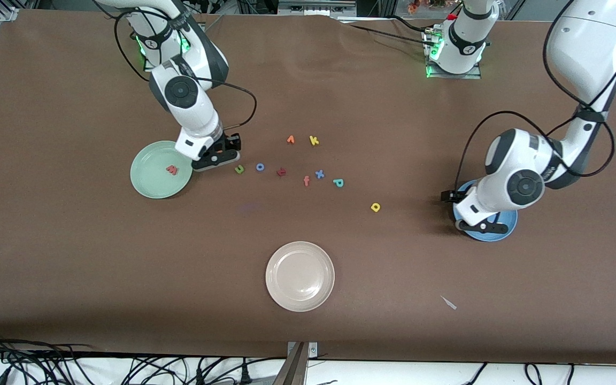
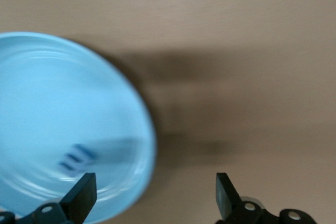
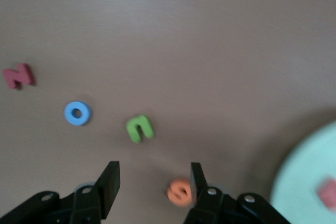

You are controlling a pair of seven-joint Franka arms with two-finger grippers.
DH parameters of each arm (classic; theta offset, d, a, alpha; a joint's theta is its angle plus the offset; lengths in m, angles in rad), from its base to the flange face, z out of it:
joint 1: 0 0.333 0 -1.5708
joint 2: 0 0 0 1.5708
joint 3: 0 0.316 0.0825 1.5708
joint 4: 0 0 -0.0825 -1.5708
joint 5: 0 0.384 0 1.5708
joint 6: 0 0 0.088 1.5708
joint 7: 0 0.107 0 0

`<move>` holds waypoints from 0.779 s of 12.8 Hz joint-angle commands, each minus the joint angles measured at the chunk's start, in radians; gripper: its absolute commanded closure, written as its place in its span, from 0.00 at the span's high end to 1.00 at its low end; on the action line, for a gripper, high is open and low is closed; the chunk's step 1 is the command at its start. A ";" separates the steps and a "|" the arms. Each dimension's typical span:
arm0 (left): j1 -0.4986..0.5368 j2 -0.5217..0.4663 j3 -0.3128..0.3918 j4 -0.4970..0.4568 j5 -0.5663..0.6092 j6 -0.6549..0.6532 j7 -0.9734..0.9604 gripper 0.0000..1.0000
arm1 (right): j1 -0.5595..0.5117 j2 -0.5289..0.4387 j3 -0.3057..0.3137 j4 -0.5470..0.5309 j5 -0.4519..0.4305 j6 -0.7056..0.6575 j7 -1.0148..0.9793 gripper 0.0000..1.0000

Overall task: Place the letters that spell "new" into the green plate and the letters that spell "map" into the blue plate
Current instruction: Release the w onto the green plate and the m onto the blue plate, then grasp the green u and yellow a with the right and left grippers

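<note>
The green plate (image 1: 150, 179) holds the salmon-red "w" (image 1: 172, 170). Beside that plate, low over the table, my right gripper (image 1: 216, 158) is open. The orange "e" (image 3: 180, 191) lies on the table between its fingers (image 3: 109, 182), close against one of them. The green "n" (image 1: 239, 169) lies just past the gripper toward the left arm's end. My left gripper (image 1: 482, 227) hangs open over the rim of the blue plate (image 1: 506, 222). The blue "m" (image 2: 76, 159) lies in that plate. The teal "p" (image 1: 338, 183) and yellow "a" (image 1: 375, 207) lie on the table.
Other loose letters lie mid-table: a blue "o" (image 1: 260, 167), a dark red zigzag letter (image 1: 282, 172), a salmon "f" (image 1: 306, 181), a blue "x" (image 1: 319, 174), an orange letter (image 1: 290, 139) and a yellow "k" (image 1: 314, 140). A cream-white plate (image 1: 300, 275) sits nearer the camera.
</note>
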 commanded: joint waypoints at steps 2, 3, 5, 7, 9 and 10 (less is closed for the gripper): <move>-0.100 0.023 0.004 0.024 -0.081 0.064 -0.199 1.00 | 0.017 0.109 -0.003 0.063 -0.058 0.035 -0.113 0.62; -0.137 0.041 0.004 0.059 -0.081 0.064 -0.274 1.00 | 0.020 0.118 -0.003 0.068 -0.081 0.036 -0.112 0.62; -0.216 0.097 0.005 0.132 -0.081 0.063 -0.463 1.00 | 0.020 0.135 -0.003 0.078 -0.123 0.038 -0.112 0.62; -0.273 0.146 0.007 0.206 -0.078 0.060 -0.598 1.00 | 0.020 0.151 -0.003 0.091 -0.132 0.039 -0.114 0.61; -0.301 0.172 0.009 0.237 -0.078 0.060 -0.699 1.00 | 0.020 0.163 -0.003 0.094 -0.165 0.045 -0.112 0.55; -0.330 0.193 0.015 0.255 -0.071 0.063 -0.762 1.00 | 0.020 0.167 -0.003 0.094 -0.170 0.056 -0.111 0.54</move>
